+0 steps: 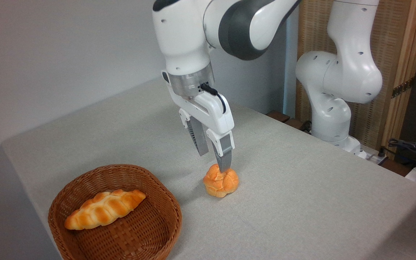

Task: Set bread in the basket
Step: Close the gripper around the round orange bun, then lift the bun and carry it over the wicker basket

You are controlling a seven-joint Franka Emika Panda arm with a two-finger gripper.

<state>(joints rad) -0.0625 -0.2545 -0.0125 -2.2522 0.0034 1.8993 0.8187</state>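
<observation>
Bright, even, soft light; faint shadows on the table point(302, 202); sharp focus.

No readable text, label, brand, number or sign shows anywhere.
</observation>
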